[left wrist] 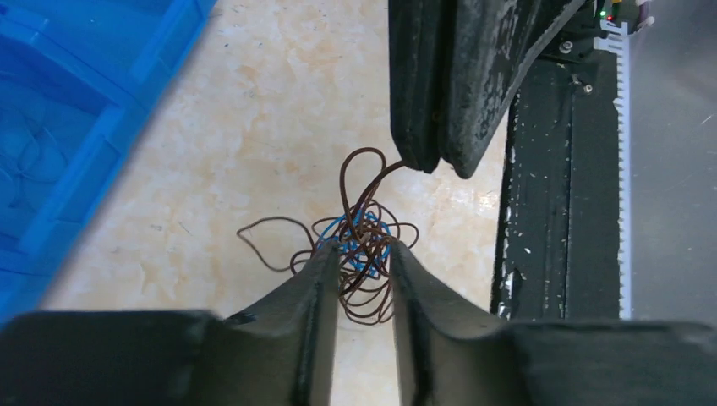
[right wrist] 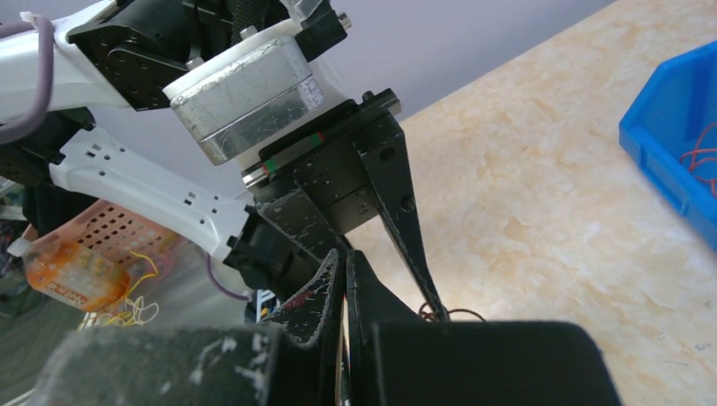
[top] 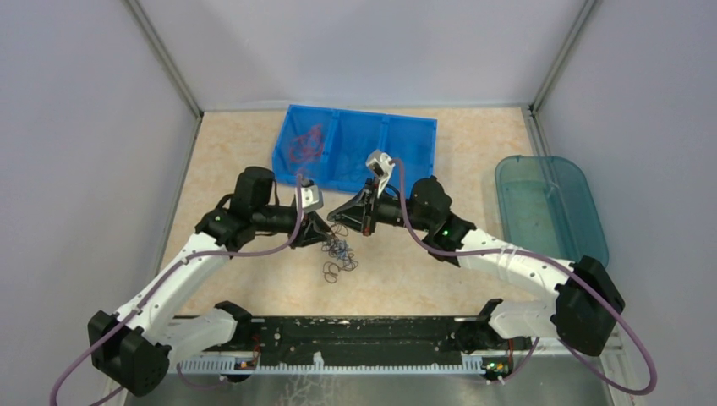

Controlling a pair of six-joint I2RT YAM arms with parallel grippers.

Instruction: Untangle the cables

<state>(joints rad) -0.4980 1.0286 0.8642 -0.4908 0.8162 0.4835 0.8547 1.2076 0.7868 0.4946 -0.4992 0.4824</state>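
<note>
Thin curly brown-and-blue cables [left wrist: 368, 228] are hanging centre frame above the beige marbled surface [left wrist: 254, 127].
Right claw [left wrist: 435, 161] is pinching a brown strand; left claw [left wrist: 362, 248] is straddling the clump, grip unclear.

walls [top: 363, 51]: pale grey panels; tabletop [top: 228, 144]: beige, marbled; corner posts [top: 165, 59]: metal; light: even
</note>
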